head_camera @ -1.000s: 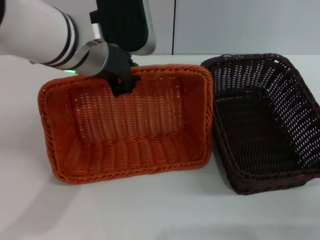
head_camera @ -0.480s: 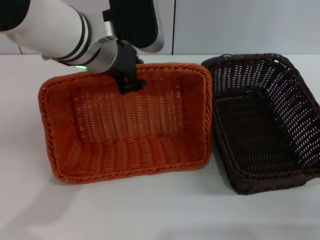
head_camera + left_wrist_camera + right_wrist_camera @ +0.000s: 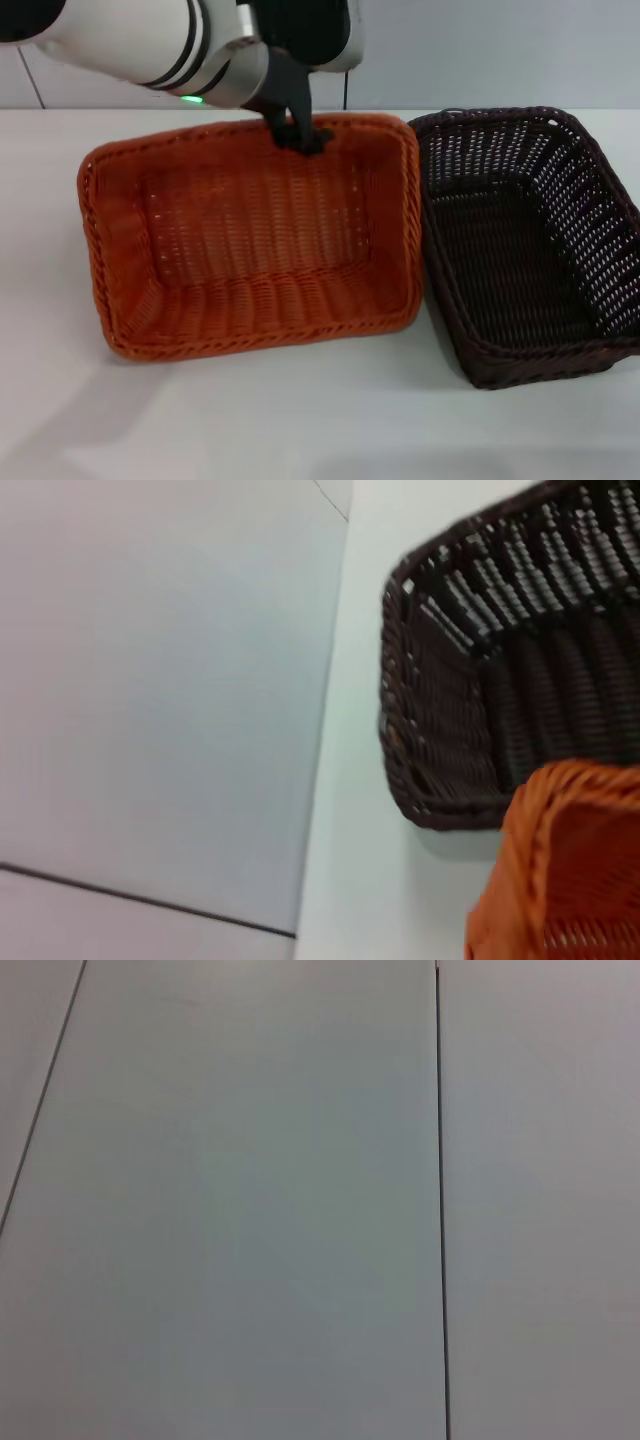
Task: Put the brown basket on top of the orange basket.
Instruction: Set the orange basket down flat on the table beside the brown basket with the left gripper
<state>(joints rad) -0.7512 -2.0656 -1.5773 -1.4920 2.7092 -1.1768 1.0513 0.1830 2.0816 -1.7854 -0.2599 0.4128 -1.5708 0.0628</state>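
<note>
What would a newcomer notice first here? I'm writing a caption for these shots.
The bright orange basket fills the middle of the white table, with the left gripper at its far rim. Right beside it, on the robot's right, sits the dark brown basket, empty and untouched. The right gripper is out of sight.

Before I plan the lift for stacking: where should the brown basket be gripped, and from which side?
Probably by its braided rim, from above. The brown basket sits upright and open, its rim exposed all round. Its left wall lies close beside the orange basket, where the left gripper is at the far rim, so the far or right rim looks freer for fingers to straddle.
</note>
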